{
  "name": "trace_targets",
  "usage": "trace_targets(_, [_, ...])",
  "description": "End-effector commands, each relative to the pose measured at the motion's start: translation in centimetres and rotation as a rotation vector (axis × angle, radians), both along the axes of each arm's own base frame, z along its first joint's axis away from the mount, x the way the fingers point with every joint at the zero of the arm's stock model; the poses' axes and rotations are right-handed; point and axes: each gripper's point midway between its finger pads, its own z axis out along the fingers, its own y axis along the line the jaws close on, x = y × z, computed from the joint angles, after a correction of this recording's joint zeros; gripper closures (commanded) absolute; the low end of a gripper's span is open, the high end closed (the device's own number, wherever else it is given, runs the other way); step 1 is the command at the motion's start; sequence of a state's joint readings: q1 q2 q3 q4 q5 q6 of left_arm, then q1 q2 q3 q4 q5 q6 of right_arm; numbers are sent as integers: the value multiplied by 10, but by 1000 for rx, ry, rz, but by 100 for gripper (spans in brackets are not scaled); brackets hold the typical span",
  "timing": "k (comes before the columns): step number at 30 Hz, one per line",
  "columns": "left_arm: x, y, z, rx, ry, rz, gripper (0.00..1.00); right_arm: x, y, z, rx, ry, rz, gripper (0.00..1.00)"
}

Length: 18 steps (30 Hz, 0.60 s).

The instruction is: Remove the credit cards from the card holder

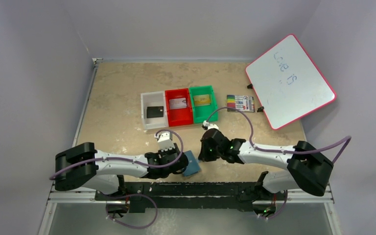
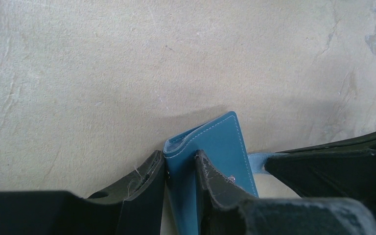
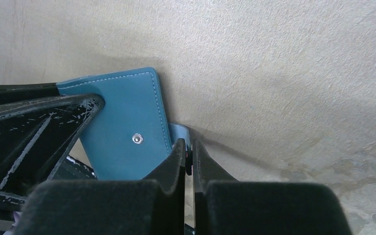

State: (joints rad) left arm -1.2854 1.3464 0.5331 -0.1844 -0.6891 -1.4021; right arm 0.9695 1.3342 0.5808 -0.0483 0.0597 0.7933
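Clamping teal-blue rectangular folding card holder [image 2: 225, 142]: left gripper [image 2: 178, 157] | right gripper [image 3: 188, 147]: clenched, fingertips at its pale-blue inner edge

credit cards [image 1: 155, 111] 3 | card holder [image 1: 192, 163] 1 | bins [image 1: 154, 100] 3 | marker pack [image 1: 240, 103] 1 | whiteboard [image 1: 290, 81] 1

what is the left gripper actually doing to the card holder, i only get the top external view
Observer: In the left wrist view the left gripper is clamped on the folded spine side of the card holder.
Operator: and the right gripper
Observer: The right gripper has its fingers shut together, tips beside the holder's pale-blue inner pocket.
Operator: which face is toward it
Observer: The outer face, with its silver snap showing.
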Motion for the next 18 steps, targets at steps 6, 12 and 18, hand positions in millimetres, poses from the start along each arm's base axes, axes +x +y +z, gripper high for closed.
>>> trace_targets(6, [1,38,5,159,-31,30,58,6,20,77,252,-100,-24,100])
trace_targets(12, [8,56,34,106,-99,97,43,12,33,115,342,-190,32,100])
trace_targets(18, [10,74,54,50,-142,150,43,12,48,122,367,-195,93,100])
